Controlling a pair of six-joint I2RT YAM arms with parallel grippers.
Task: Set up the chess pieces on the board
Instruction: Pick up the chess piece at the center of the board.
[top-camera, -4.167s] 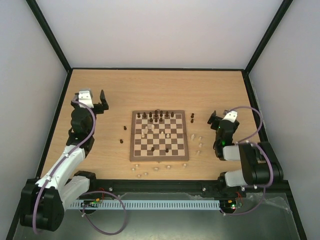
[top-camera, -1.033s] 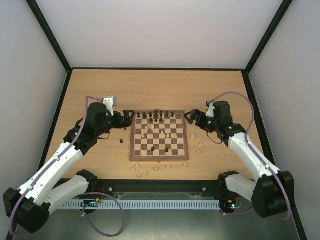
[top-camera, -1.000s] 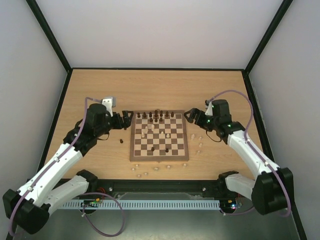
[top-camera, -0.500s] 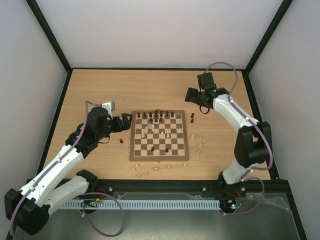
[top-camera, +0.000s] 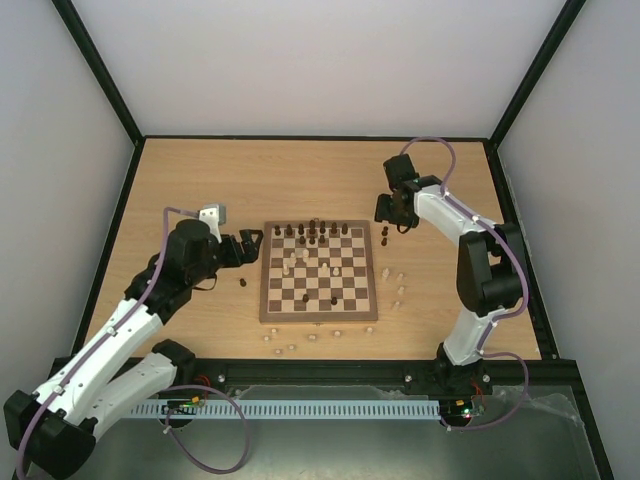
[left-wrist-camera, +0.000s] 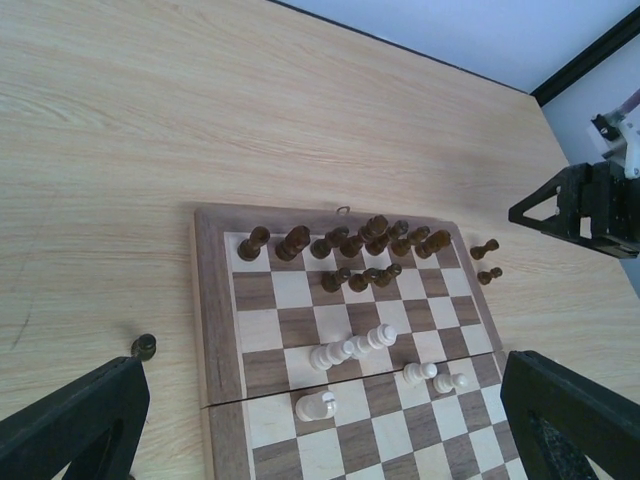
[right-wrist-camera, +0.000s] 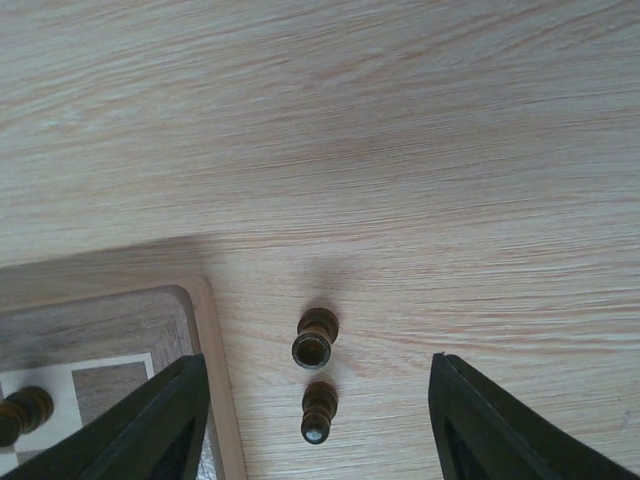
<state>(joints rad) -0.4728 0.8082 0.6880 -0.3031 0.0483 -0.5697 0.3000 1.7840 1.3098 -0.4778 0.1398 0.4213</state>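
Right gripper (top-camera: 389, 210), jaws wide and empty, hangs directly over two upright dark chess pieces (right-wrist-camera: 315, 348) just off the far-right corner of the board (right-wrist-camera: 222, 380).

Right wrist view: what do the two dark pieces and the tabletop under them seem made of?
The two dark pieces look like turned wood, stained dark brown, slightly glossy on their rounded tops. The tabletop shows pale streaky grain, matte; solid wood or printed laminate, I cannot tell.
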